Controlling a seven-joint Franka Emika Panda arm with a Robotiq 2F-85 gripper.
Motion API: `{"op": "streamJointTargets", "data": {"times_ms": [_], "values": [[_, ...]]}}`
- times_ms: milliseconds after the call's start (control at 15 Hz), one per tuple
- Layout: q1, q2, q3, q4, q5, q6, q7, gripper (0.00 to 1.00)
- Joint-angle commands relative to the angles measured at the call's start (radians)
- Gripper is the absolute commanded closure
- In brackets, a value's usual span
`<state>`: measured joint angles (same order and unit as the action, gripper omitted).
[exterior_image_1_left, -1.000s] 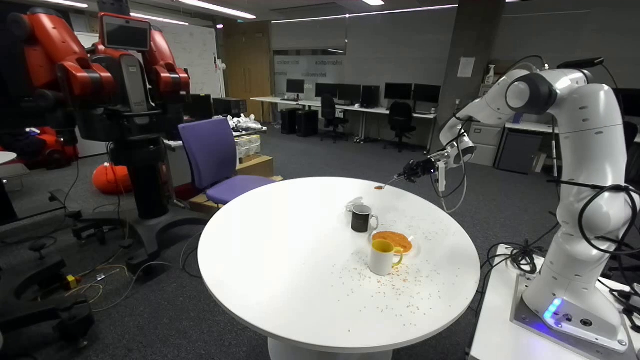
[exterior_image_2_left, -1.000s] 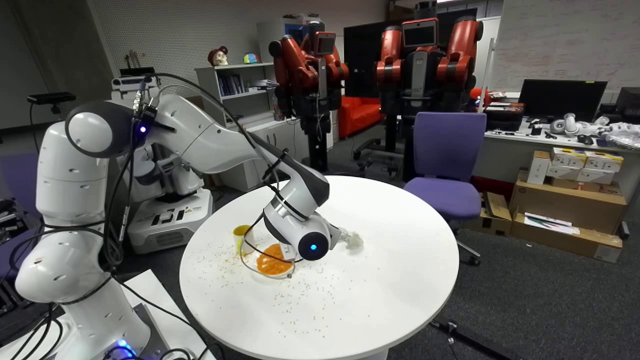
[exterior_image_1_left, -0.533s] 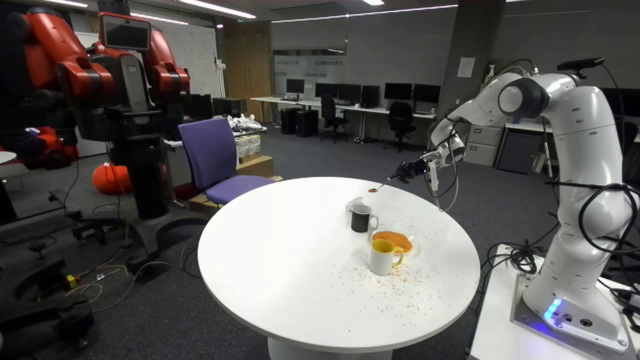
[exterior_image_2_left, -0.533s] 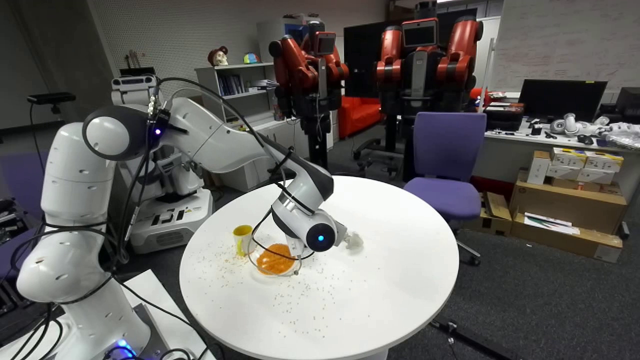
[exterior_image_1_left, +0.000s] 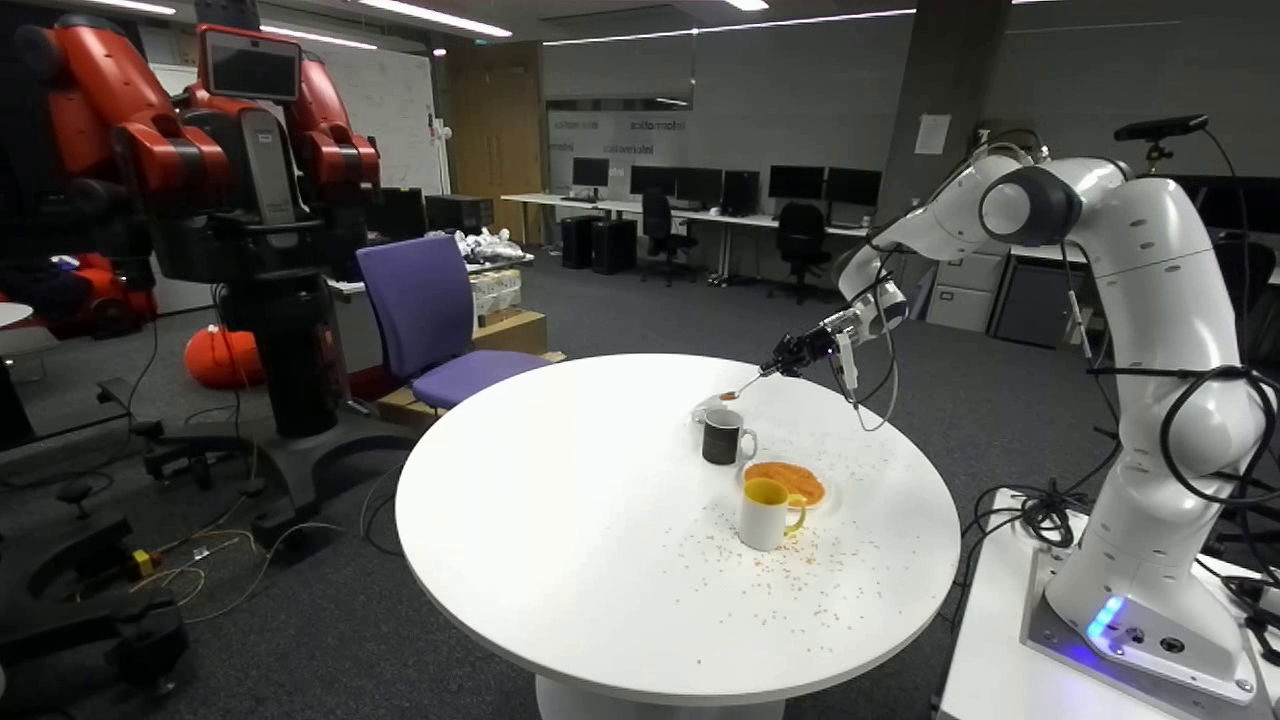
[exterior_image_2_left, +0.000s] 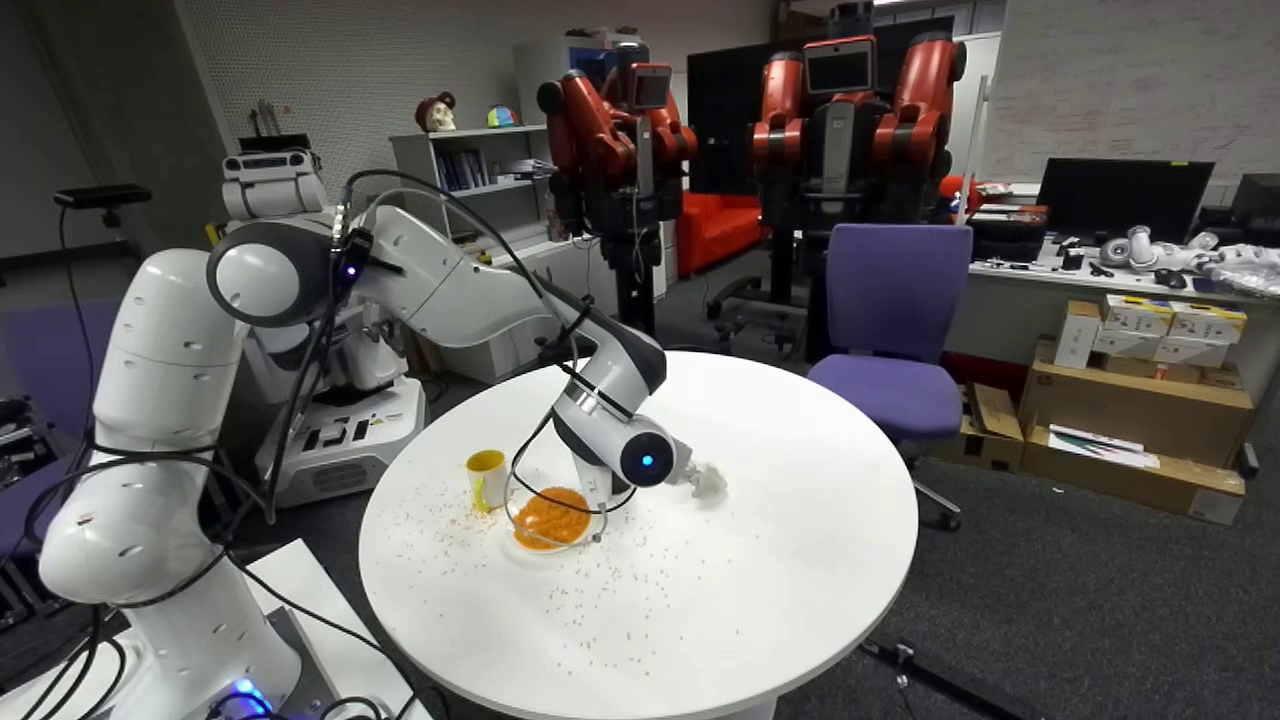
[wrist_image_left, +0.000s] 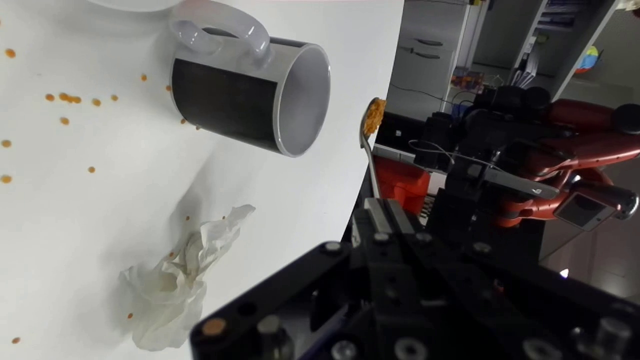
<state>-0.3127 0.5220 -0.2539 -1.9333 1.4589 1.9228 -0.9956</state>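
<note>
My gripper (wrist_image_left: 384, 204) is shut on the handle of a metal spoon (wrist_image_left: 370, 162). The spoon's bowl carries orange grains (wrist_image_left: 375, 117). In an exterior view, the gripper (exterior_image_1_left: 768, 370) holds the spoon above the far part of the table, its bowl end past the black-and-white mug (exterior_image_1_left: 719, 442). That mug, upright, also shows in the wrist view (wrist_image_left: 225, 105), its opening facing the spoon side, apart from the spoon. A crumpled white tissue (wrist_image_left: 170, 290) lies near the mug. In an exterior view, the arm (exterior_image_2_left: 610, 420) hides the gripper, spoon and black-and-white mug.
A plate of orange grains (exterior_image_1_left: 785, 484) and a white mug with yellow inside (exterior_image_1_left: 762, 525) stand on the round white table (exterior_image_1_left: 560, 520); both also show in an exterior view (exterior_image_2_left: 487, 480). Loose grains are scattered around them. A purple chair (exterior_image_2_left: 890, 395) stands by the table edge.
The arm has carried the spoon left and lower in an exterior view, closer to the tissue and the black-and-white mug. The grains stay on the spoon. The tabletop objects have not moved.
</note>
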Motion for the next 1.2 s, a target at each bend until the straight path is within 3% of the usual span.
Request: {"op": "streamJointTargets", "data": {"times_ms": [0,1133], "values": [[0.008,0.021,0.008,0.037,-0.007,0.037,0.039,0.99],[0.063,0.039,0.030,0.033,-0.053,0.199,0.030,0.99]]}}
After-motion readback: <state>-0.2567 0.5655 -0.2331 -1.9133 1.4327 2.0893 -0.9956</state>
